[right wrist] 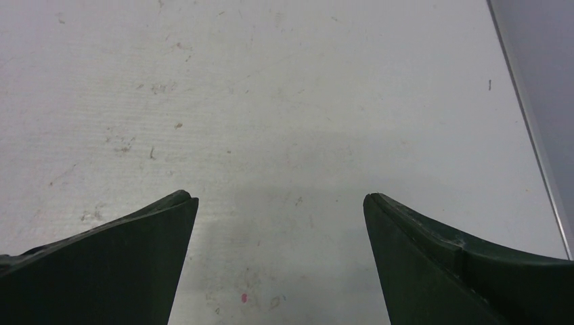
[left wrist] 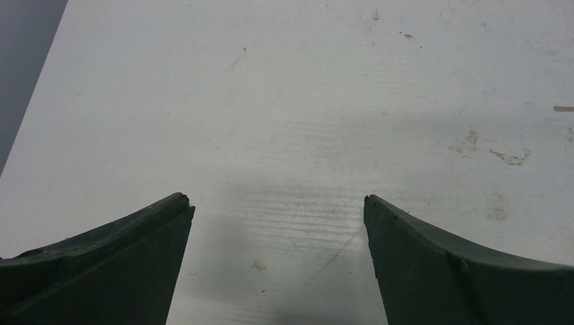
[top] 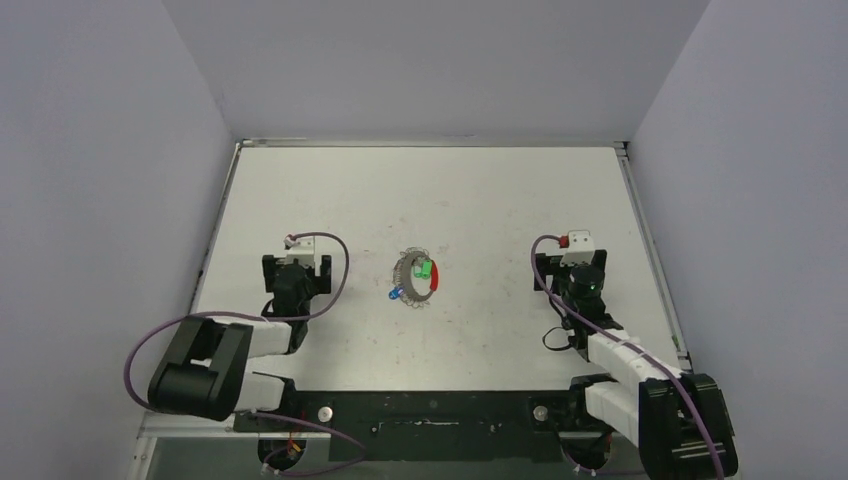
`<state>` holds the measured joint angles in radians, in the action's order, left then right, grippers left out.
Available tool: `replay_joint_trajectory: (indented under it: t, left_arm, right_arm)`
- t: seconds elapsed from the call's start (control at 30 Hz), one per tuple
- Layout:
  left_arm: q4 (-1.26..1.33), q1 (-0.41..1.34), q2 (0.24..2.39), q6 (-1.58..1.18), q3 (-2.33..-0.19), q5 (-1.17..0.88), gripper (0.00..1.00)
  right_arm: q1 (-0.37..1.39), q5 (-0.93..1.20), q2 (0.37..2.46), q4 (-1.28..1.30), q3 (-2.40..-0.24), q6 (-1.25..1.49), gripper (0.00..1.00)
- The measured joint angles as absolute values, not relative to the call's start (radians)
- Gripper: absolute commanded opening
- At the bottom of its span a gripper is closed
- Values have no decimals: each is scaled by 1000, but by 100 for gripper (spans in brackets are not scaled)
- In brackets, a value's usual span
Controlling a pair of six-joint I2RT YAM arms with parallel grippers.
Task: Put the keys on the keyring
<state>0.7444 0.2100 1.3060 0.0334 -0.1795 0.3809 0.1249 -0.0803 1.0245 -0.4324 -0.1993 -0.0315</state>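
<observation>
Both arms wait, jaws spread wide over bare table (top: 500,200). The keyring (top: 403,272) lies between them, somewhat nearer the left gripper (left wrist: 277,200) than the right gripper (right wrist: 281,196). The green key (top: 425,270) sits inside the keyring's loop; the blue key (top: 394,295) lies at its near-left edge.

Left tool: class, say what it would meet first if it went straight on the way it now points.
Probably just the table; nothing else shows ahead of the left tool. The keyring lies off to its right.
</observation>
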Motion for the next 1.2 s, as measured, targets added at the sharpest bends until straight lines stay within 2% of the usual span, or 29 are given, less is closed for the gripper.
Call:
replay_joint_trajectory:
  t: [0.33, 0.43, 0.47, 0.5, 0.7, 0.87, 1.0, 1.2]
  left_arm:
    - [1116, 86, 1600, 91, -193, 267, 97]
    - [1108, 70, 1623, 89, -195, 238, 82]
    - [1111, 69, 1623, 87, -199, 235, 95]
    - [1116, 69, 1623, 87, -203, 233, 97]
    - [1111, 65, 1622, 82, -234, 226, 97]
    - [1087, 53, 1622, 67, -265, 227, 97]
    - [1067, 46, 1622, 59, -277, 227, 97]
    - [1027, 32, 1622, 50, -290, 218, 97]
  right_arm:
    - [109, -123, 1236, -717, -196, -52, 100]
    - [84, -117, 1327, -761, -214, -52, 100]
    - [78, -114, 1347, -754, -228, -51, 100]
    - [70, -105, 1370, -747, -251, -49, 100]
    - [53, -9, 1427, -741, -355, -51, 100]
    - [44, -21, 1591, -1008, -276, -10, 100]
    - [39, -10, 1635, -914, -318, 0, 100]
    - [43, -6, 1633, -908, -376, 0, 100]
